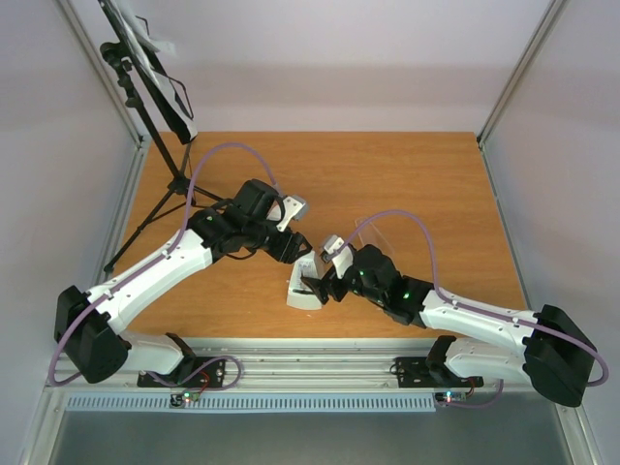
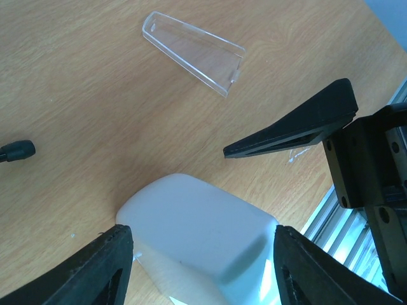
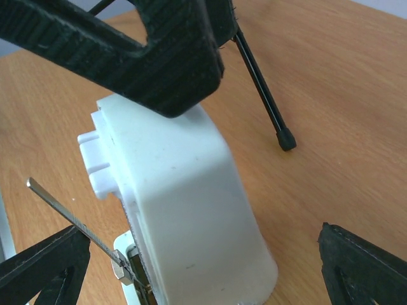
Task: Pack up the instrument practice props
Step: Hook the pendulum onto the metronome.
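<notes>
top view: the metronome [image 1: 303, 291] is seen upright on the desk [image 1: 417, 174], with both arms converged on it. the left gripper [image 1: 296, 254] is placed just behind and above it, the right gripper [image 1: 318, 288] just beside it on the right. the clear cover [image 1: 376, 235] is lying off the metronome, behind it to the right. the music stand [image 1: 160, 92] with sheet music [image 1: 153, 43] is parked well behind-left, untouched.

left wrist: the left gripper is set astride the metronome body at medium width, fingers close to both flanks. actual contact cannot be told.

right wrist: the right gripper is spread wide around the metronome, gaps both sides, nothing held. the pendulum rod [image 3: 70, 219] is exposed at the front.

step judged: metronome being secured for recapping. next, a firm hold on the body is needed, then the cover is to be fetched and slid on without bending the rod.
</notes>
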You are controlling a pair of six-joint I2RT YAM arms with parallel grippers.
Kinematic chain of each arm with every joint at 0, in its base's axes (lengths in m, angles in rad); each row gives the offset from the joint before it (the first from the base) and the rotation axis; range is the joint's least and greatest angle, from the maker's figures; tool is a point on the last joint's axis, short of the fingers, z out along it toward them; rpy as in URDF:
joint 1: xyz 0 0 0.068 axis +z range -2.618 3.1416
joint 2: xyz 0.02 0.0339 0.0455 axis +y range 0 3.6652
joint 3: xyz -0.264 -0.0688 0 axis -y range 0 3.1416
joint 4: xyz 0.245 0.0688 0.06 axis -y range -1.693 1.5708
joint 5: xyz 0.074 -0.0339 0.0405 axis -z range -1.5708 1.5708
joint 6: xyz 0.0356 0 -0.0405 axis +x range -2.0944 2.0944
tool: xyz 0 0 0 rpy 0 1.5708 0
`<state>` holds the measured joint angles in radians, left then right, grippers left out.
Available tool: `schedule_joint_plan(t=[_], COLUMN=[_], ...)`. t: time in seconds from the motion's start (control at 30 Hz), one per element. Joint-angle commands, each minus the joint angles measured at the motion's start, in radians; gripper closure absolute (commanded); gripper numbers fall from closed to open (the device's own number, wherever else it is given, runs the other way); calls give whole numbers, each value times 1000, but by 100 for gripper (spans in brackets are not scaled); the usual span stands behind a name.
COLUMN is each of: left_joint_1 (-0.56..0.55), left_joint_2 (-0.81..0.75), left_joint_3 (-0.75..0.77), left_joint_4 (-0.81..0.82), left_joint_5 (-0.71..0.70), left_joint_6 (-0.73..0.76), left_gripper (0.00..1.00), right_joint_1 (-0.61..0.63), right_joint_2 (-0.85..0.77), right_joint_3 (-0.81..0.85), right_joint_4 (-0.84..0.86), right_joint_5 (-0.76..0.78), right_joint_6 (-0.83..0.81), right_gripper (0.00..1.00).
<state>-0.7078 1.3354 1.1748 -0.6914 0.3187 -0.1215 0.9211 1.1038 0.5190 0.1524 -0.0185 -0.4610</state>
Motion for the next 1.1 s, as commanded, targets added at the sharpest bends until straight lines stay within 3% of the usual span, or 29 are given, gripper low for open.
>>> schedule_joint_plan(t=[0.0,1.07], left_joint_1=[1,1], left_joint_2=[-4,5], left_joint_3=[-5,-2], left_joint_4=[20,14], left_joint_5=[16,43], left_joint_6=[20,42], left_gripper=[38,42], right_joint_1=[-16,-70], right_joint_2=[-5,-9], right_joint_3=[18,-19], right_joint_4=[36,39], right_joint_5=[0,-60], right_joint_6=[25,76], right_gripper=[1,2])
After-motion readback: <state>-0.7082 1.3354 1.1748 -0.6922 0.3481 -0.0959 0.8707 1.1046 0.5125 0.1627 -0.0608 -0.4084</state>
